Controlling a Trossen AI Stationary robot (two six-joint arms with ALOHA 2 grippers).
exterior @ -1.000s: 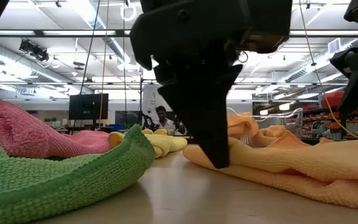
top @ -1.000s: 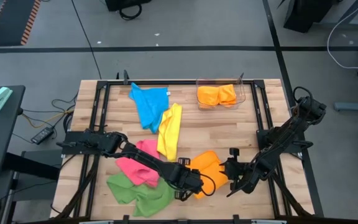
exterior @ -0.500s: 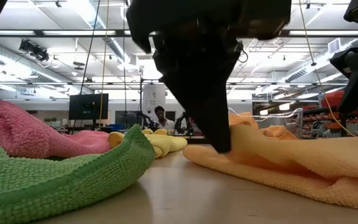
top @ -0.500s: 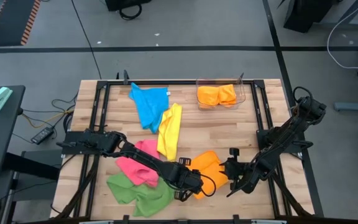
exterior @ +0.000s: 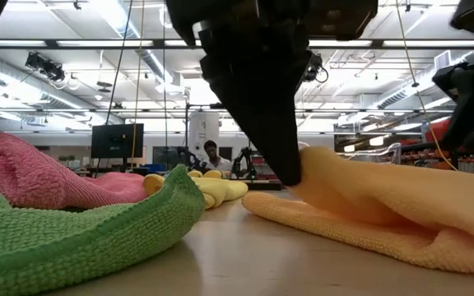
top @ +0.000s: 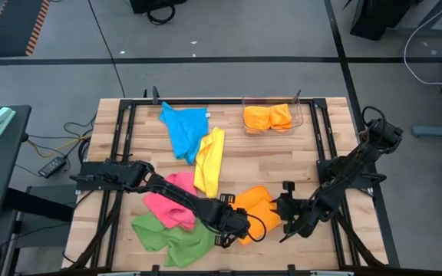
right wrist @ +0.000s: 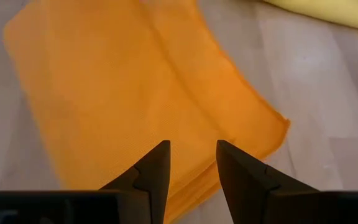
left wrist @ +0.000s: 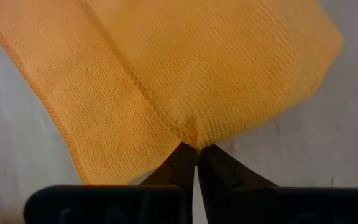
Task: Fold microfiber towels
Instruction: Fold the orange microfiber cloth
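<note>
Your left gripper (left wrist: 196,149) is now pinching the orange towel (left wrist: 185,68) edge between closed fingers, lifting it off the table (exterior: 220,263); the fold is starting. Right gripper (right wrist: 191,163) is hovering part-open above the same towel.

Dark left hand (exterior: 290,174) pinching orange towel (exterior: 377,210); green towel (exterior: 72,234) beside

Orange towel (top: 256,205) being folded, front-centre
</note>
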